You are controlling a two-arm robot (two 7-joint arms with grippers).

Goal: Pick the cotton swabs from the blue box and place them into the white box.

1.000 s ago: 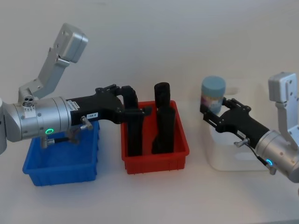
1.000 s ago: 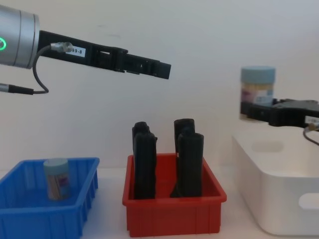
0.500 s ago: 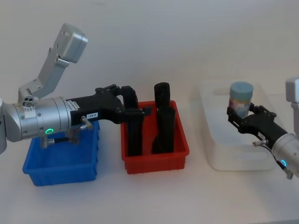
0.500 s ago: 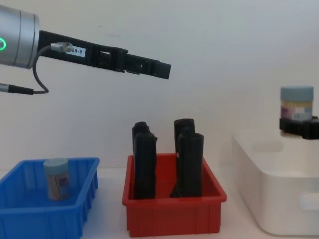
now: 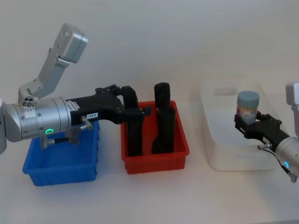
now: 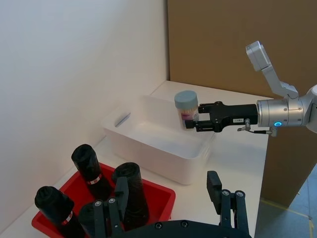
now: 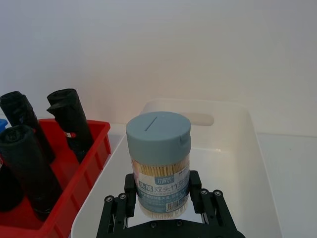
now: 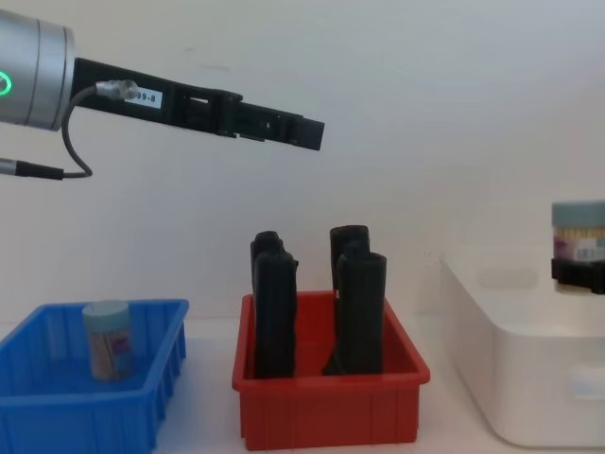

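Two cotton swab jars are here: one jar [image 8: 106, 339] to the left and a second jar [image 5: 247, 106] to the right. Each jar has one lid, so there are two lids. Three bins sit on the one worktop [image 5: 154, 198]: one blue bin [image 8: 76, 421], one red bin [image 8: 326, 416] and one white bin [image 8: 510, 378]. There are four black rolls: two in front [image 8: 274, 322] [image 8: 362, 312] and two behind [image 8: 265, 241] [image 8: 348, 236]. The robot has two hands, a left hand [image 8: 307, 132] and a right hand [image 5: 246, 122].
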